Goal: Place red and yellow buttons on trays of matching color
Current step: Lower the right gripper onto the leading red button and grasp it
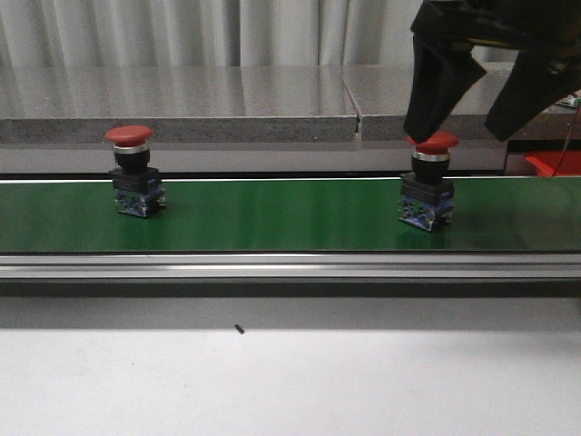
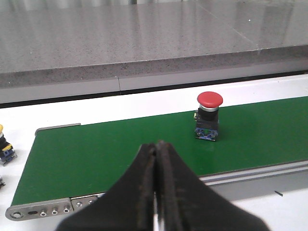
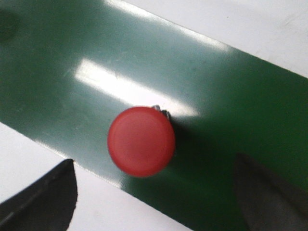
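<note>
Running past a grey stone ledge (image 1: pixel 182 100), the green belt (image 1: pixel 272 216) carries two red buttons (image 1: pixel 129 136), right jaws wide, left jaws closed.

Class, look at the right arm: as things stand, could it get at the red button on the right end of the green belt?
Probably yes: the right gripper hangs open directly above that red button, nothing between them.

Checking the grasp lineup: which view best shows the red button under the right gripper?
The right wrist view: the red button appears top-down between the open right gripper fingers. The front view shows it side-on, cap partly hidden. The left wrist view misses it.
</note>
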You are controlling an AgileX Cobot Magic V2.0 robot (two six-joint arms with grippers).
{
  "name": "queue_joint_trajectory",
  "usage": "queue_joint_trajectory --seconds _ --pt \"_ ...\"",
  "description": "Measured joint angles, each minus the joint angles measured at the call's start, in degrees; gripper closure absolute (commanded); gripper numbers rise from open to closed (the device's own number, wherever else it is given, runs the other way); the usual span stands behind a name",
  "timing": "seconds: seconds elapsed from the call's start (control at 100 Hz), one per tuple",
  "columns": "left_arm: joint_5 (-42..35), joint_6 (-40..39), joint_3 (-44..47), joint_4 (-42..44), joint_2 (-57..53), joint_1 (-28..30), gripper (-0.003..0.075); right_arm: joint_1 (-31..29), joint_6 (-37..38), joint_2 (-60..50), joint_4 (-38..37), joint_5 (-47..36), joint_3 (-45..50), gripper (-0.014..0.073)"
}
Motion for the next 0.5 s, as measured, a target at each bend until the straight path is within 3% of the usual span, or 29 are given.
queue_joint_trajectory --seconds 0.19,0.41,0.5 --pt "0.0 0.0 0.0 0.0 0.0 0.0 0.0741 0.0 -0.4 3.2 -0.6 -0.5 -1.1 -0.0020" --pt "0.0 0.0 0.0 0.0 0.0 0.0 0.0741 0.0 -0.5 5.3 -2.7 -0.9 -1.1 0.0337" --pt "0.0 0.0 0.0 0.0 0.0 0.0 0.0741 0.0 -0.7 5.5 -3.1 -1.0 -1.2 0.0391"
